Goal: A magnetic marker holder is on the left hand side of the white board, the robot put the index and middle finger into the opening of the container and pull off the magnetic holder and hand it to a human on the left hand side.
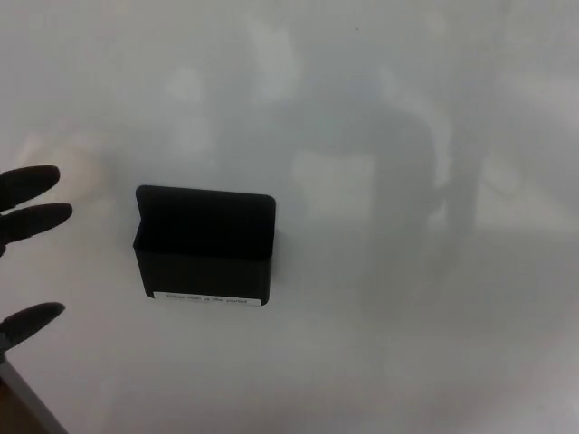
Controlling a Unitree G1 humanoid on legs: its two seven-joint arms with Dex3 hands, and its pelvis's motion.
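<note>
Magnetic marker holder [204, 246] is stuck flat on the whiteboard [407, 108], left of centre in the head view, upright. It's a black rectangular box — long axis horizontal, back plate standing higher than the front wall, so the opening faces up along the top edge. White label strip [209, 297] runs along the bottom of the front face. Can't tell whether anything is inside; the interior reads as plain black.

Left hand [27, 249] is at the left edge of the picture, only the fingertips showing. Two upper fingers [36, 218] lie roughly level with the holder's top edge, pointing right toward it; the third digit sits lower, near the level of the label. Digits are spread well apart and hold nothing. Clear gap of bare board between fingertips and the holder's left side — near, not touching.

Right hand isn't in view, so the left is the working hand.

My read: holder lies directly to the right of the hand, but the slot opens upward. The two upper fingers would need to rise above the rim, move right over the opening, then dip in.

Dark frame edge [27, 402] shows at the bottom-left corner.
</note>
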